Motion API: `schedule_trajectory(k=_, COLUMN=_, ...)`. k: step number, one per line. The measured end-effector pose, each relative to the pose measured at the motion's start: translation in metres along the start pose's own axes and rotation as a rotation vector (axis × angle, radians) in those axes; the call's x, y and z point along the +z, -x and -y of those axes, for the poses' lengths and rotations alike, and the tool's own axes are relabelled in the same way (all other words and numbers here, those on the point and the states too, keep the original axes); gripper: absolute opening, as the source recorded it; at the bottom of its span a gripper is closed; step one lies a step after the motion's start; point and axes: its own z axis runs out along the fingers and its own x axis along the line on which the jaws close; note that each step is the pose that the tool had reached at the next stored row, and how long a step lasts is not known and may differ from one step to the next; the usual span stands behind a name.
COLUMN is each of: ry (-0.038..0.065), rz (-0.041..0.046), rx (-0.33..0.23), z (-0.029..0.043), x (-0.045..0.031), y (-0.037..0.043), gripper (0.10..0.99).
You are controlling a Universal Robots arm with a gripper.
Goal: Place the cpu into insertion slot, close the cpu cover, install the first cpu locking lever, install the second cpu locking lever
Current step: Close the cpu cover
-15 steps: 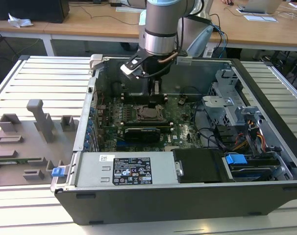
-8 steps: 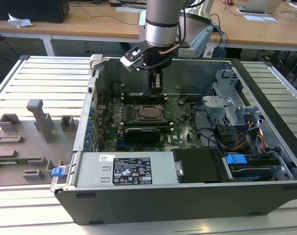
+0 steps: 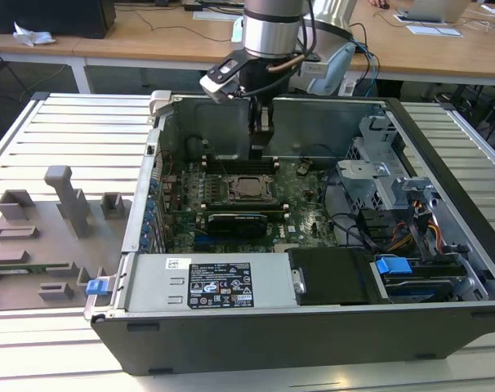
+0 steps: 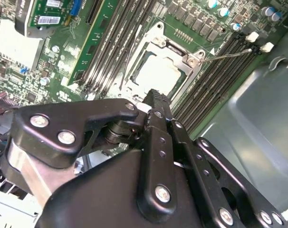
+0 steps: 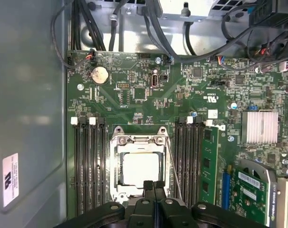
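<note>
Your worktop (image 3: 76, 139) is ribbed aluminium slats, pale grey. The open computer case (image 3: 313, 335) sits on it toward the exterior view's right, and grey moulded fixtures (image 3: 68, 208) are laid out on the exterior view's left. Behind, wooden desks (image 3: 149, 37) run across the room with papers and cables on them. Inside the case you have the green motherboard (image 3: 305, 216), a labelled metal box (image 3: 158, 282) along the near wall, and coloured cables (image 3: 403, 224) by the drive cage. The cpu (image 5: 140, 168) lies in the insertion slot (image 3: 232, 188), pale top up, between two banks of black memory slots (image 5: 87, 166). The cpu cover (image 5: 137, 141) lies flat around it, with the chip showing through the cut-out. A thin wire lever (image 5: 174, 168) slants off the cover's edge over the neighbouring memory slots; you cannot tell whether it is latched. The arm (image 3: 272, 33) comes down from above into the case. The jaws are pressed together with nothing between them, tips over the cover's edge, just beside the chip; contact is unclear.
</note>
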Motion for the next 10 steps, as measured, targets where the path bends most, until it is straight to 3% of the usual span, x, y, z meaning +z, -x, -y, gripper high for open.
schedule_trajectory(k=10, ry=0.000, rz=0.0000, rx=0.000, z=0.0000, x=-0.0010, y=0.0001, gripper=0.106)
